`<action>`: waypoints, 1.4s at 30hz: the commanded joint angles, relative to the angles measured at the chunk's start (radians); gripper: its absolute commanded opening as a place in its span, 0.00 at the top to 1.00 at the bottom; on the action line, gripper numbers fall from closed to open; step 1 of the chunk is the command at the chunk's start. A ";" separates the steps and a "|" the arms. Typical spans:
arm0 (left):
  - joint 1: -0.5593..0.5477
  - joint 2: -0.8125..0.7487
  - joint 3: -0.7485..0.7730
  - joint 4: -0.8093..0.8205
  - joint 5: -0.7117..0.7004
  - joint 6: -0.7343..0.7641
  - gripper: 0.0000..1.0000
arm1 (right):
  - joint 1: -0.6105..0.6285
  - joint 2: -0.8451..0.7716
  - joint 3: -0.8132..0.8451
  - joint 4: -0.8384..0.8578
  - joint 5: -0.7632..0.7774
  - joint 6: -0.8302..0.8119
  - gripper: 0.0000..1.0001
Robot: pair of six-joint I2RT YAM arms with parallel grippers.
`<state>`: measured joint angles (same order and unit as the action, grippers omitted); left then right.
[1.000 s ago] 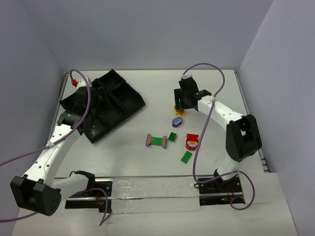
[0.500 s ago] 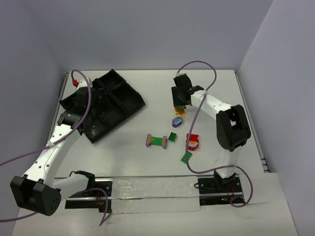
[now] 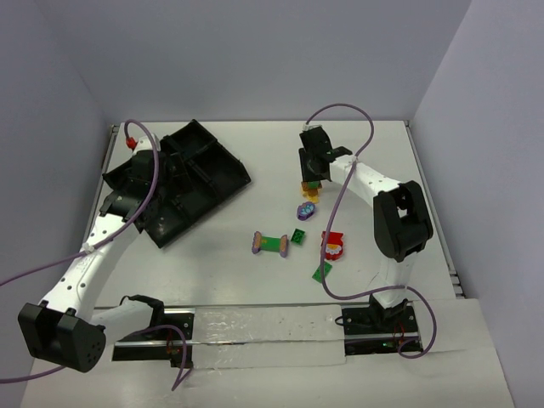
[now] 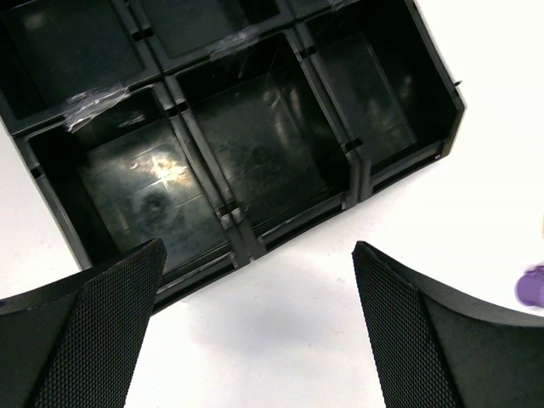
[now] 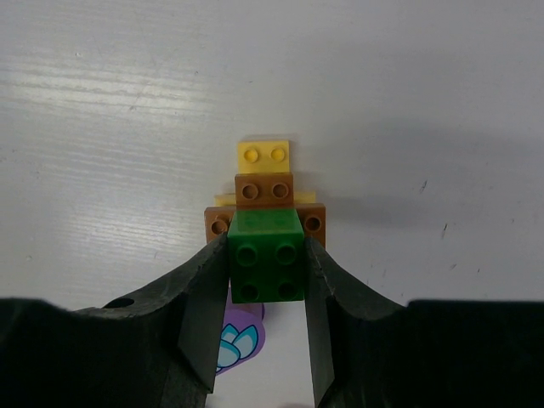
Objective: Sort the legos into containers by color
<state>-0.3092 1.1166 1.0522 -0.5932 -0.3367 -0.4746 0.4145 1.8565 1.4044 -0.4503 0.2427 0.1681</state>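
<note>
My right gripper (image 5: 263, 259) is shut on a green square brick (image 5: 265, 263), held over a yellow-orange and brown brick (image 5: 263, 189) with a purple piece (image 5: 238, 340) beneath. In the top view my right gripper (image 3: 313, 174) is just beyond the yellow-orange brick (image 3: 309, 194) and the purple piece (image 3: 303, 209). On the table lie a small green brick (image 3: 298, 236), a purple-ended green bar (image 3: 270, 244), a red-and-white brick (image 3: 331, 245) and a flat green plate (image 3: 322, 271). My left gripper (image 3: 140, 170) is open and empty over the black divided tray (image 3: 223, 161).
In the left wrist view the tray's compartments (image 4: 246, 242) look empty, and my left gripper (image 4: 255, 327) hangs over white table by the tray's edge. A purple piece (image 4: 532, 286) shows at that view's right edge. Grey walls enclose the table.
My right gripper has shifted slightly left and farther back and has just closed on the green brick, and its elbow has swung inward. The left arm has not moved.
</note>
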 commanded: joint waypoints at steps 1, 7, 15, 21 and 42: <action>-0.005 0.037 0.095 -0.014 -0.021 0.033 0.01 | -0.005 -0.028 0.036 -0.001 -0.014 0.016 0.99; -0.007 0.040 0.107 0.020 0.073 0.022 0.01 | -0.003 -0.068 0.032 -0.036 -0.093 0.027 1.00; -0.008 0.032 0.086 0.018 0.074 0.007 0.01 | -0.002 -0.048 -0.006 -0.024 -0.065 0.041 0.98; -0.008 0.029 0.083 0.013 0.067 0.005 0.01 | 0.000 -0.028 -0.012 -0.018 -0.047 0.058 0.79; -0.008 0.033 0.077 0.011 0.068 0.004 0.01 | 0.001 -0.008 -0.007 -0.022 -0.036 0.072 0.46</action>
<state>-0.3126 1.1614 1.1160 -0.6029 -0.2775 -0.4648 0.4145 1.8434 1.3983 -0.4846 0.1870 0.2265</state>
